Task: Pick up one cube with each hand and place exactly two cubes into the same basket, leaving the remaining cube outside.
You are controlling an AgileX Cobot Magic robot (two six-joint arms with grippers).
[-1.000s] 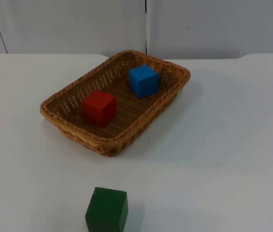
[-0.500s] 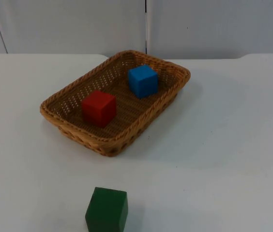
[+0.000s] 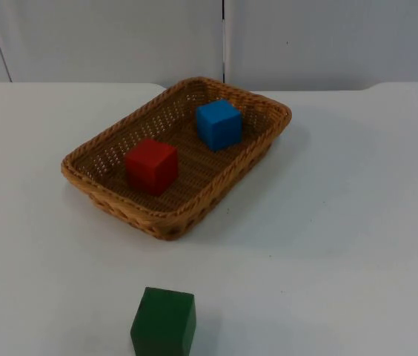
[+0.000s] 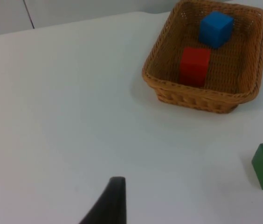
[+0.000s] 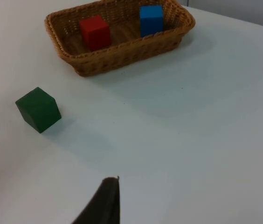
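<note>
You have the green cube (image 3: pixel 163 322) at the bench's (image 3: pixel 342 222) near edge, outside the basket (image 3: pixel 113 199). Inside it sit the red cube (image 3: pixel 151 165) and blue cube (image 3: pixel 218 124), apart. Both tools wait; the right one is spread open, and the left one's spread can't be told.

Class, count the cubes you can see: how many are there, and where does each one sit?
3. The red wooden cube and blue wooden cube sit inside the woven wicker basket; the green wooden cube stands outside on the white table.
</note>
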